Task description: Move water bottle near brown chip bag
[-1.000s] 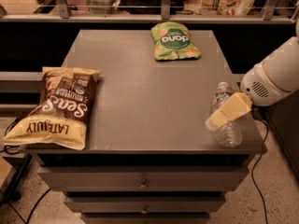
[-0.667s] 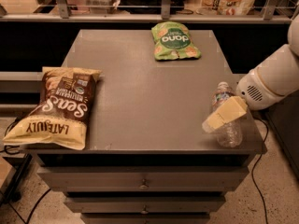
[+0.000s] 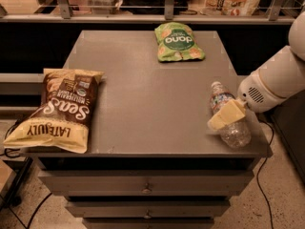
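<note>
The water bottle [image 3: 235,133] is sitting at the right edge of the counter [image 3: 143,104], in the lower right part of the frame. It is showing as a small clear ribbed bottle with a white cap aimed toward the upper left, a red, blue and white label band below the cap, and a rounded see-through base pointing toward the counter's near right corner. It seems to be lying on its side.

The hand [image 3: 224,118] is reaching in from the right on a white arm [image 3: 276,80], its pale yellow tip crossing the bottle's middle. I cannot tell whether it is clamped on the bottle or apart.

The brown chip bag [image 3: 59,109] is lying well apart at the left edge, overhanging the front corner. A green bag [image 3: 177,42] is resting at the upper centre.
</note>
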`<action>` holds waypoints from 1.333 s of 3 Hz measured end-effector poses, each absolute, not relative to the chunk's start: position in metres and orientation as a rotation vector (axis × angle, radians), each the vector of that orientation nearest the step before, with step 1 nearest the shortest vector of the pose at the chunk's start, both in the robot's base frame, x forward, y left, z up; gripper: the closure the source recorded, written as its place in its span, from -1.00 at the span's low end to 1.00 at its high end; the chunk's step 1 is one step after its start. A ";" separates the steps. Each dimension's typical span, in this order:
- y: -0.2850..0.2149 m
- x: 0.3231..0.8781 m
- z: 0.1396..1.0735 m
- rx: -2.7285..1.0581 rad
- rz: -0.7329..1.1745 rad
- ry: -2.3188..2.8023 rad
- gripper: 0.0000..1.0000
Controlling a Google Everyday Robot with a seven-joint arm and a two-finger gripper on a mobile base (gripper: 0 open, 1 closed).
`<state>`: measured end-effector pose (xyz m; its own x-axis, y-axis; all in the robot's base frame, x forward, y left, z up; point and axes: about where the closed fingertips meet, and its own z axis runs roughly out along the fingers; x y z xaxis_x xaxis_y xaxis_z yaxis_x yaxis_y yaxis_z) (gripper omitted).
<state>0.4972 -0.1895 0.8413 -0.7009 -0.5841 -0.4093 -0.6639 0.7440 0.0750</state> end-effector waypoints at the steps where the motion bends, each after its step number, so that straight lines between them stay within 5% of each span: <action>1: -0.182 0.497 0.857 -0.989 0.309 2.538 0.46; 2: -0.171 0.499 0.887 -1.018 0.359 2.461 0.90; 4: -0.157 0.502 0.955 -1.080 0.363 2.284 1.00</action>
<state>0.5019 -0.1572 0.9552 -0.5033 -0.6142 -0.6078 -0.7723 0.6352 -0.0023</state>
